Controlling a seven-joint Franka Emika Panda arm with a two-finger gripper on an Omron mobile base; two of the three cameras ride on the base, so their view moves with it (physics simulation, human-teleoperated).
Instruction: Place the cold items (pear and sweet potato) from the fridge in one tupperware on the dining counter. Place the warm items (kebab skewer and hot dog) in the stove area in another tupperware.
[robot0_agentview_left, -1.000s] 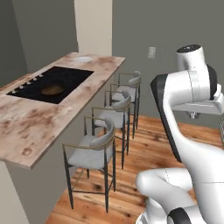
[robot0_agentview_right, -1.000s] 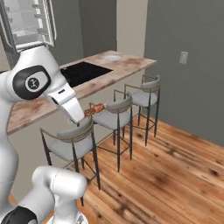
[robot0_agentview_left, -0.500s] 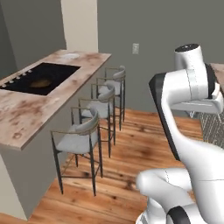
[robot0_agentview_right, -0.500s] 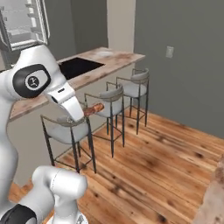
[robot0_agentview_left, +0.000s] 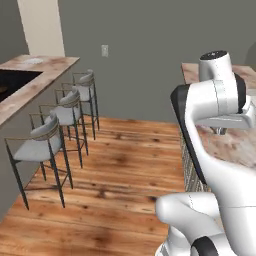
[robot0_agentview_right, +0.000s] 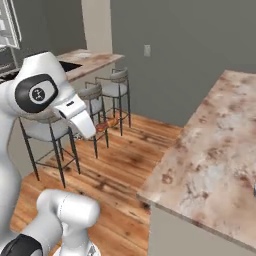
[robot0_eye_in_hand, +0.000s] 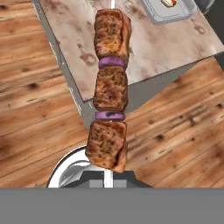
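In the hand view my gripper (robot0_eye_in_hand: 108, 177) is shut on the thin stick of the kebab skewer (robot0_eye_in_hand: 110, 87), brown meat chunks with purple onion slices between them. The skewer points away from the hand, over the edge of the marbled dining counter (robot0_eye_in_hand: 148, 48). Far along that counter lies a grey tupperware (robot0_eye_in_hand: 162, 17) with a small reddish item in it, cut off by the frame. In the right base view the kebab skewer (robot0_agentview_right: 107, 124) pokes out past my white forearm, left of the dining counter (robot0_agentview_right: 215, 145).
A row of three grey stools (robot0_agentview_left: 47, 140) stands along the stove counter (robot0_agentview_left: 35, 67) at the left, with the black cooktop (robot0_agentview_left: 10, 82) on it. Open wood floor (robot0_agentview_left: 125, 170) lies between the two counters. The dining counter's corner (robot0_agentview_right: 150, 192) is close by.
The base has turned right, so the whole picture has slid left: the stove counter and stools moved toward the left edge and the dining counter came into view. The grip on the skewer is unchanged.
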